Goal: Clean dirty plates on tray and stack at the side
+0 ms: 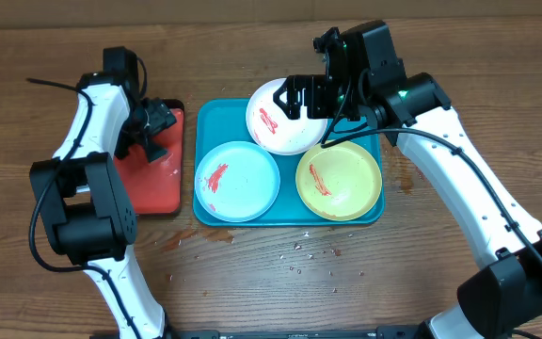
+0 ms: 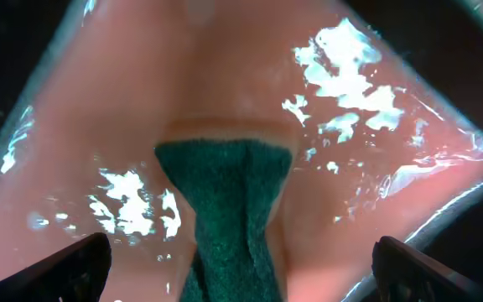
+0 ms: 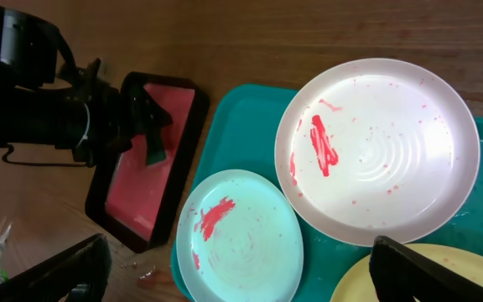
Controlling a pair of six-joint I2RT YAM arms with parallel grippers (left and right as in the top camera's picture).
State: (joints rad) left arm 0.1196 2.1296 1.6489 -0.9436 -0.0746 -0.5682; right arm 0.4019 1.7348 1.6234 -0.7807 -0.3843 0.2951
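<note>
Three plates lie on the turquoise tray, each smeared with red sauce: a white one at the back, a light blue one front left, a yellow-green one front right. My right gripper hangs open over the white plate's far edge, holding nothing. Its wrist view looks down on the white plate, the light blue plate and a sliver of the yellow-green plate. My left gripper stands open low over the red tray, its fingers wide on either side of a green sponge.
The red tray with a dark rim is wet and glossy, and sits just left of the turquoise tray. Small crumbs and wet spots dot the wooden table in front of the trays. The right arm's links cross above the tray's back right corner.
</note>
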